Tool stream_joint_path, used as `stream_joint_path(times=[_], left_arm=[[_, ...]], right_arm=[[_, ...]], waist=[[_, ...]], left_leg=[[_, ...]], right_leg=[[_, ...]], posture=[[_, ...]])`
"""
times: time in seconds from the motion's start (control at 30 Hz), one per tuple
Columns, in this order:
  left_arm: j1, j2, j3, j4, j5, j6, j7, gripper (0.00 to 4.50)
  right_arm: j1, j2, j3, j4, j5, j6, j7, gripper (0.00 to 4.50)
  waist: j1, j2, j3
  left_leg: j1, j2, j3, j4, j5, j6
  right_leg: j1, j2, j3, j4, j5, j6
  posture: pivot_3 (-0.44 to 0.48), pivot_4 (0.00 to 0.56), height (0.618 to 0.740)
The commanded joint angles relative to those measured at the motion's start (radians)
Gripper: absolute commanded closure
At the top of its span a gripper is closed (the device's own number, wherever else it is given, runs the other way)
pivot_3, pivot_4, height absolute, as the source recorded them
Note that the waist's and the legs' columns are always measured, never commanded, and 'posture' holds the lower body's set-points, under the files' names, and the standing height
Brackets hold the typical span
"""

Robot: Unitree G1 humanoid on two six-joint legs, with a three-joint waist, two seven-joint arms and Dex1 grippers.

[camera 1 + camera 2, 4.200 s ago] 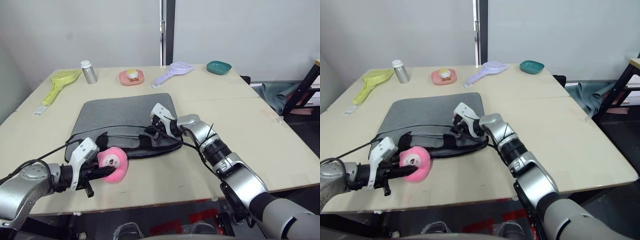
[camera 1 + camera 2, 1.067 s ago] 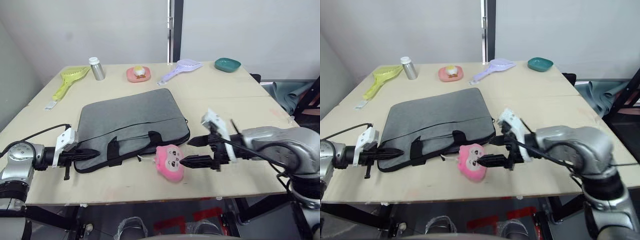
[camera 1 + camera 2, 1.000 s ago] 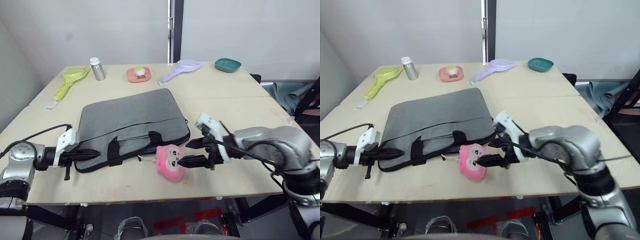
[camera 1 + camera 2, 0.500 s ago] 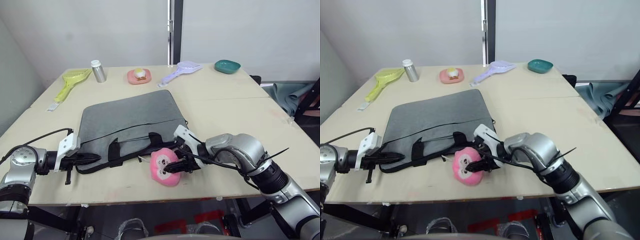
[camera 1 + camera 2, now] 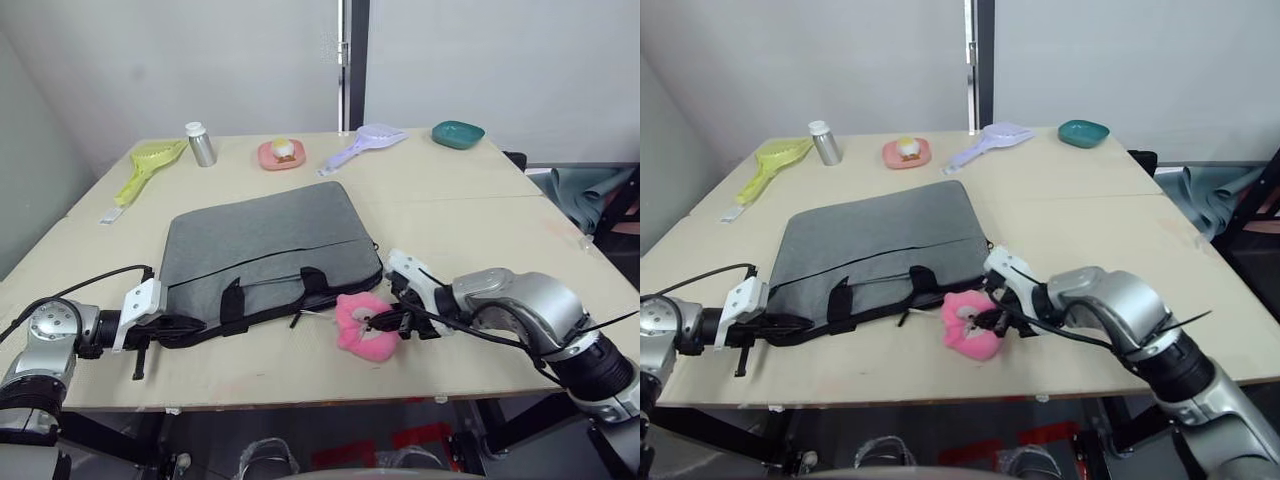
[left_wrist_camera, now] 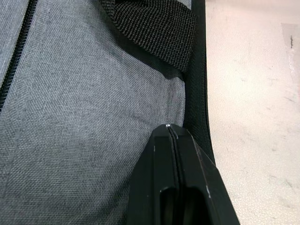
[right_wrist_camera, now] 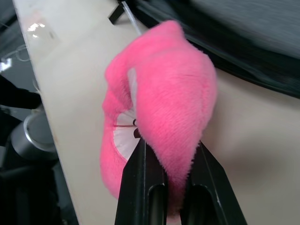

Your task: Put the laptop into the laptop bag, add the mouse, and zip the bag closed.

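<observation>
The grey laptop bag (image 5: 265,245) lies flat in the middle of the table, its black handles (image 5: 272,290) toward the near edge. My left gripper (image 5: 172,324) rests at the bag's near left corner. In the left wrist view the left gripper (image 6: 169,129) is shut, its tips lying on the grey fabric (image 6: 79,117) beside the black edging. My right gripper (image 5: 384,321) is shut on a pink plush toy (image 5: 362,322) just in front of the bag's near right corner. The plush (image 7: 164,93) is squeezed between the black fingers (image 7: 140,164). The laptop and the mouse are out of view.
Along the far side of the table (image 5: 480,230) stand a yellow-green scoop (image 5: 145,165), a silver bottle (image 5: 202,145), a pink dish (image 5: 281,154), a lilac scoop (image 5: 362,142) and a teal bowl (image 5: 458,133). The near table edge runs just below both grippers.
My right gripper has drawn the pink plush a little to the right along the bag's front edge, and the toy has turned over. The left gripper stays at the bag's corner.
</observation>
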Motion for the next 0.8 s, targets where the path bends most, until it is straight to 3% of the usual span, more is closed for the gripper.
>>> stream_joint_path(times=[0.03,0.23,0.27,0.37,0.53,0.8], left_arm=[[0.025,-0.021,-0.081,0.124,0.112,0.064,0.019,4.50],[-0.004,-0.031,-0.082,0.181,0.108,0.213,0.018,4.50],[-0.005,-0.031,-0.085,0.187,0.112,0.220,0.017,4.50],[-0.003,-0.033,-0.092,0.197,0.122,0.234,0.016,4.50],[-0.002,-0.044,-0.085,0.197,0.113,0.256,0.019,4.50],[0.011,-0.047,-0.094,0.179,0.119,0.265,0.007,4.50]], right_arm=[[0.002,-0.036,-0.032,-0.010,-0.029,-0.026,0.010,4.45],[0.017,-0.125,-0.050,0.041,-0.072,-0.098,0.065,4.45],[0.019,-0.139,-0.057,0.058,-0.078,-0.117,0.077,4.45],[0.013,-0.177,-0.058,0.125,-0.121,-0.175,0.105,4.45],[-0.025,-0.219,-0.051,0.270,-0.220,-0.274,0.141,4.45],[-0.187,-0.172,-0.005,0.570,-0.436,-0.458,0.115,4.45]], waist=[[0.000,0.004,-0.002],[-0.003,0.009,-0.005],[-0.005,0.009,-0.006],[-0.009,0.009,-0.006],[-0.013,0.011,-0.006],[-0.022,0.011,-0.006]], left_leg=[[0.000,0.000,0.000,0.000,0.000,0.000],[0.002,0.000,0.000,-0.002,0.000,0.000],[0.005,-0.001,0.001,-0.003,0.000,0.000],[0.014,-0.003,0.003,-0.008,0.000,0.000],[0.015,-0.005,0.003,-0.009,0.000,0.000],[0.015,-0.015,0.005,-0.011,-0.001,0.001]], right_leg=[[0.000,0.000,0.000,0.000,0.000,0.000],[0.000,-0.002,0.000,0.001,-0.003,0.005],[0.001,-0.002,0.001,0.001,-0.008,0.014],[0.005,-0.002,0.004,0.002,-0.008,0.015],[0.006,-0.003,0.006,0.000,-0.009,0.015],[0.005,-0.007,0.009,-0.002,-0.009,0.018]], posture=[[0.000,0.150,0.740],[0.000,0.150,0.740],[0.000,0.150,0.740],[0.000,0.150,0.740],[0.000,0.150,0.740],[0.000,0.150,0.740]])
